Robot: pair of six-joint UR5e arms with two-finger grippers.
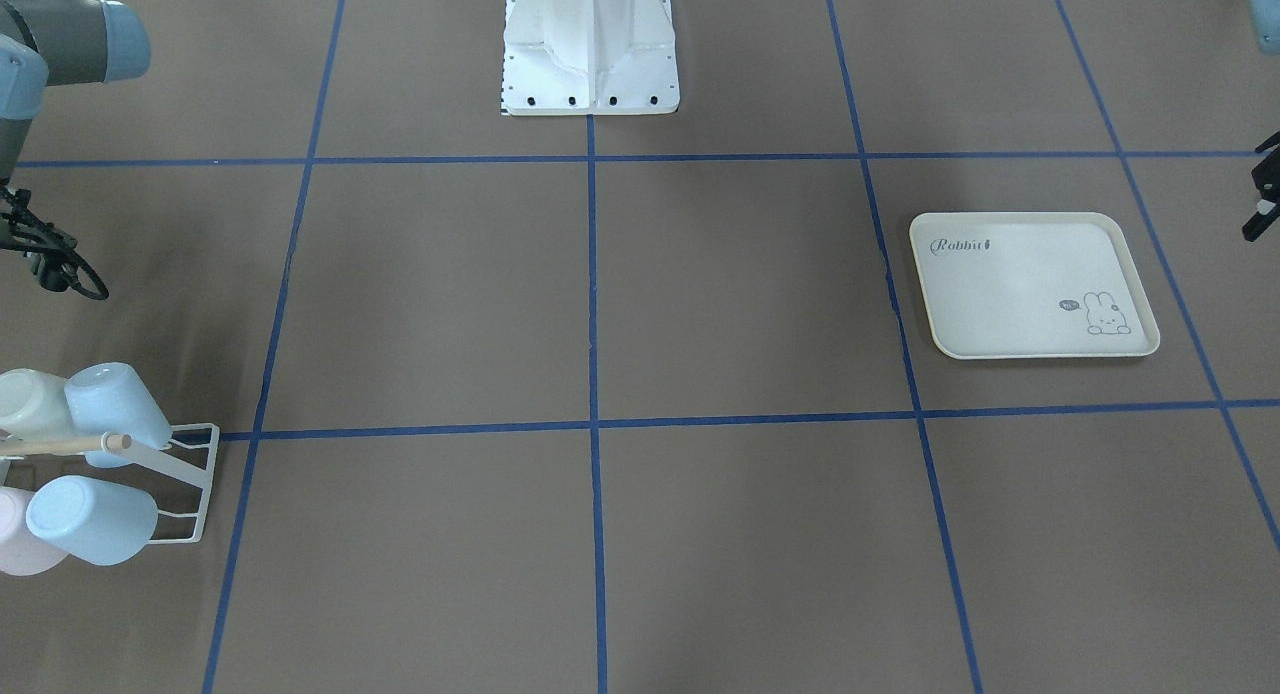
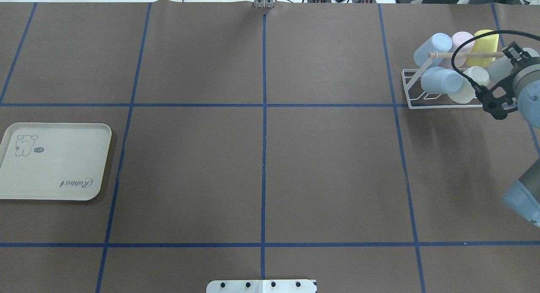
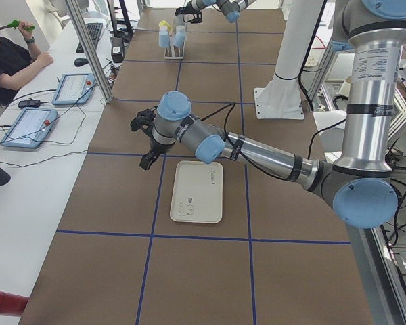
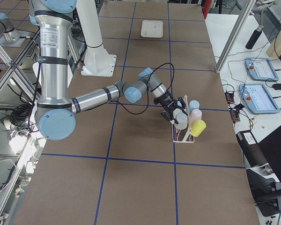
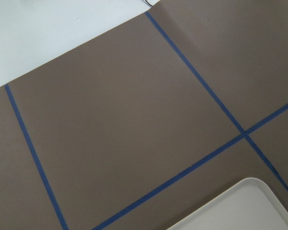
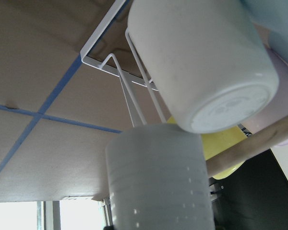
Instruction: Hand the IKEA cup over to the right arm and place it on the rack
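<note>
The white wire rack [image 2: 407,90] with its wooden dowel [image 2: 464,55] stands at the far right and carries several cups: light blue, pink, yellow and white. My right gripper [image 2: 508,65] is at the rack's right end, shut on a pale grey IKEA cup [image 6: 158,177] held on its side. In the right wrist view that cup lies just below a white cup [image 6: 201,62] hanging on a prong; I cannot tell whether they touch. My left gripper [image 1: 1262,194] hovers open and empty near the cream tray [image 1: 1030,284], far from the rack.
The cream rabbit-print tray [image 2: 55,162] lies with nothing on it at the table's left side. The robot's white base [image 1: 590,44] stands at the middle of the near edge. A person sits at a side bench with tablets [image 3: 30,125].
</note>
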